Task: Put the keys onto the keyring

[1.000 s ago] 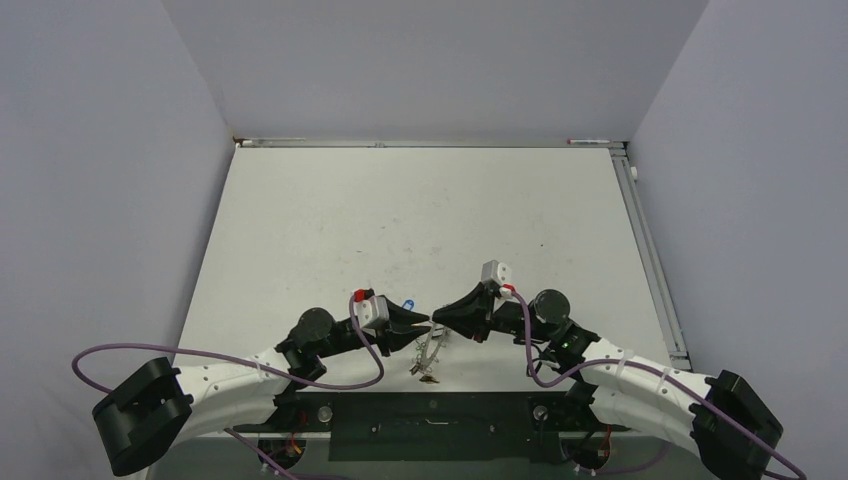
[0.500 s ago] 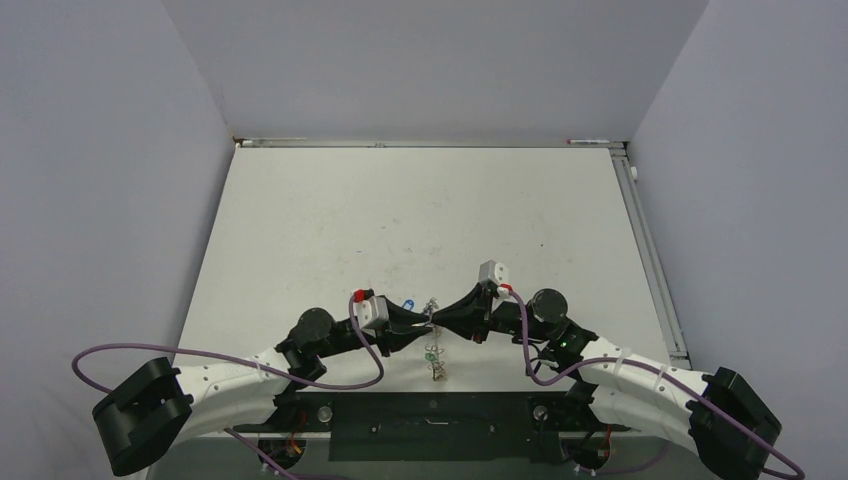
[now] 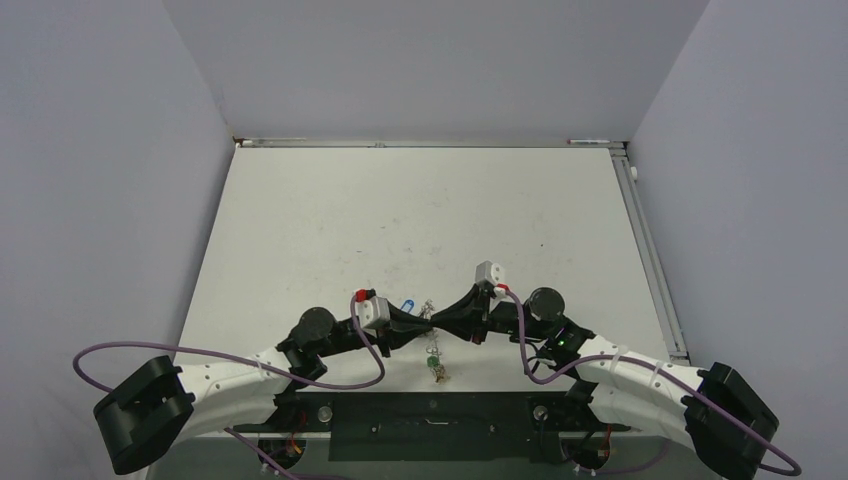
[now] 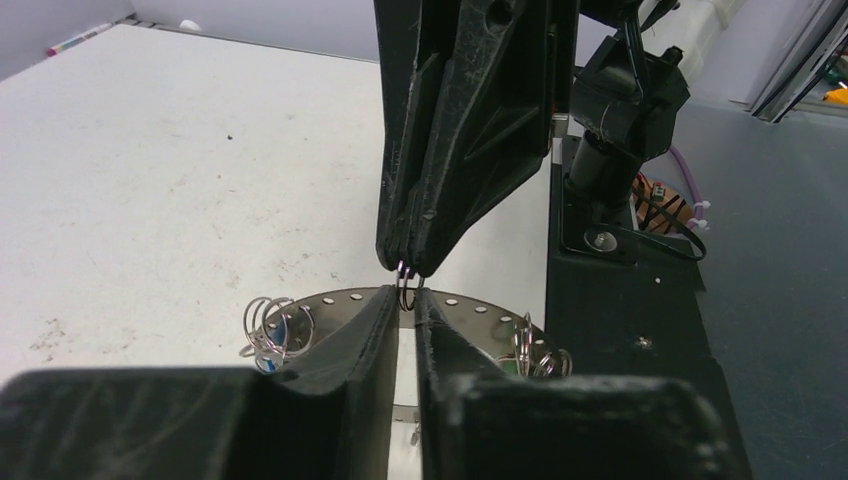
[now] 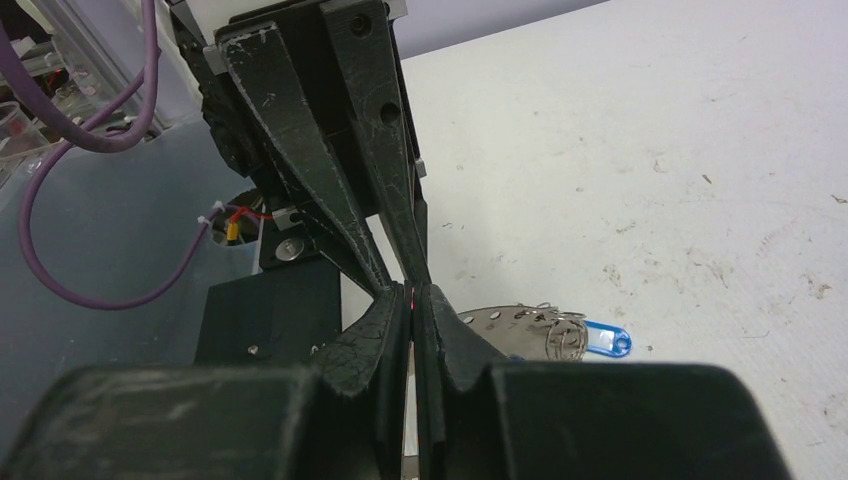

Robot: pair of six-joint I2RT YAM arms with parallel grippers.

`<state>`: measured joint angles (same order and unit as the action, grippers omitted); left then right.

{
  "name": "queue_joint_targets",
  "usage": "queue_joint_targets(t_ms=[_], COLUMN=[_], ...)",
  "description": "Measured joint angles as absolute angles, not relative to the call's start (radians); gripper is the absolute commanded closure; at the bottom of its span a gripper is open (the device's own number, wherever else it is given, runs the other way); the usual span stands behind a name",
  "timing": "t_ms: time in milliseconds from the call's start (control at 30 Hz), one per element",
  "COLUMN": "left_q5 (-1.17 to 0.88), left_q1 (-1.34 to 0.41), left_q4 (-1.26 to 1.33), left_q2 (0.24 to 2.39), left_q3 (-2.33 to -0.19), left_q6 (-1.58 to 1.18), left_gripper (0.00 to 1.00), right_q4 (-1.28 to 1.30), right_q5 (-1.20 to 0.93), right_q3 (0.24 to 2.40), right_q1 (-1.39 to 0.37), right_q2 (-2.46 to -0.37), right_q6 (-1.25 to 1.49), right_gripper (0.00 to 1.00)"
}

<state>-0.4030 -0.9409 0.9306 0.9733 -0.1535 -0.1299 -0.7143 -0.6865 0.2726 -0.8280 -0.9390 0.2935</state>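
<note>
Looking out from the near edge, you find the keyring (image 3: pixel 434 352) just ahead of the arm bases, with keys (image 3: pixel 438 373) bunched at its near end. Over its far rim the two grippers meet tip to tip. Your right gripper (image 5: pixel 412 300) is clamped on a small wire loop (image 4: pixel 405 292). Your left gripper (image 4: pixel 402 305) shows a thin slit, and you cannot tell whether it grips anything. Just beyond, the blue-tagged key (image 5: pixel 595 340) lies on the table (image 3: pixel 400 220).

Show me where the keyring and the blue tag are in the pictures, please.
keyring (image 5: pixel 510 325): right wrist view, on its flat perforated band.
blue tag (image 5: pixel 606 341): right wrist view, on the middle of its plastic body.
</note>
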Motion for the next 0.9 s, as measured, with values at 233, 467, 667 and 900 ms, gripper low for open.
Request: queue_joint_targets(t_ms=[233,467,667,900], left_q5=[-0.409,-0.421,-0.419,-0.415], left_q1=[-0.941,-0.941,-0.941,-0.941], left_q4=[0.931,0.936,0.938,0.937], left_q2=[0.978,0.989,0.992,0.958], left_q3=[-0.154,-0.154,-0.154,-0.153], left_q6=[-0.139,-0.154,-0.165,-0.17], left_gripper=[1.0,1.0,1.0,1.0], right_q4=[-0.725,-0.727,-0.738,-0.695], right_q5=[-0.711,-0.71,-0.687,-0.657], right_q3=[0.273,0.273,0.274,0.274], right_q1=[-0.832,-0.832,-0.833,-0.816], right_q2=[-0.947,-0.952,-0.949,-0.879], right_q6=[0.295,0.308,0.308,0.28], right_gripper=[0.95,0.65,0.49,0.51])
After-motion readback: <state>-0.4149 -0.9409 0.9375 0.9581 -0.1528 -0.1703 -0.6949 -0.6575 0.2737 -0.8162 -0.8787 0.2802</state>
